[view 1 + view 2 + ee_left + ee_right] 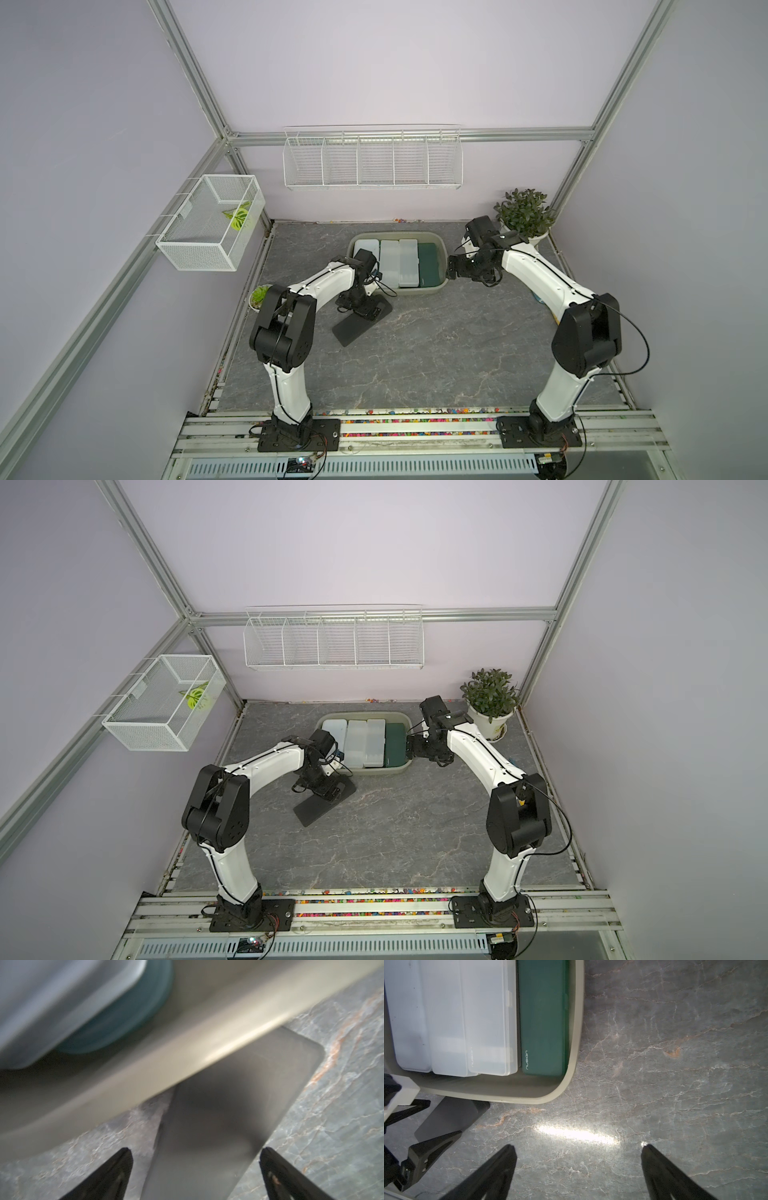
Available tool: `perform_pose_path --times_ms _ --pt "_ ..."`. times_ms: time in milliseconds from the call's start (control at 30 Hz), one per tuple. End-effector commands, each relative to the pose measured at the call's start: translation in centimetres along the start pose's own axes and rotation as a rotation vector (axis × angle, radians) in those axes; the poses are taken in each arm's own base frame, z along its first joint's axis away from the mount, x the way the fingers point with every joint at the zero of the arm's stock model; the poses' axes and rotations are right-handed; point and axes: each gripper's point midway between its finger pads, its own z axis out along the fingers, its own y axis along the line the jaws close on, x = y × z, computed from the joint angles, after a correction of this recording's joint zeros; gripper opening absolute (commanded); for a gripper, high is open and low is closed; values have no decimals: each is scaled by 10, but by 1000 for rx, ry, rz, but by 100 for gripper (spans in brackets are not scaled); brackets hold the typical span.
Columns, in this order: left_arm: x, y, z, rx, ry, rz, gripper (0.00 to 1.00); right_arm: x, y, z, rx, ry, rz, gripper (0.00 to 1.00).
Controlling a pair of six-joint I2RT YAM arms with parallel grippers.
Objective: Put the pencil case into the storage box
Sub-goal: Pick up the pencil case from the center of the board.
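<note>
Left gripper (195,1155): jaws apart, poised over black pencil case (351,330), not clamped.
Right gripper (577,1149): jaws apart, empty, right of storage box (415,293).
Box, centre frame in both top views, holds three pale cases (390,262) and one green case (430,266).
Black case lies on table (436,357), lower left of box.
Judged outstanding: grasp, lift, place.

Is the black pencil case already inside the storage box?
No, the black pencil case lies on the tabletop, outside the storage box.
</note>
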Motion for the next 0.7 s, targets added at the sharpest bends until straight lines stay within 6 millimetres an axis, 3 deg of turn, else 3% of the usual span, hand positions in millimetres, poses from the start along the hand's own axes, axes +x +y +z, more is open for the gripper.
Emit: perform_pose_path --times_ms 0,167,367,500,667 --pt "3 -14 16 25 24 53 100 6 -3 -5 -11 3 -10 98" --pt "9 -27 34 -12 93 88 94 13 -8 -3 -6 24 0 98" --pt "15 -35 32 -46 127 93 80 16 -13 -8 -8 22 4 98" --pt "9 -55 8 -41 107 103 75 19 -19 -15 -8 9 14 98" --pt "-17 -101 -46 40 38 107 73 22 -30 -25 -6 -17 43 98"
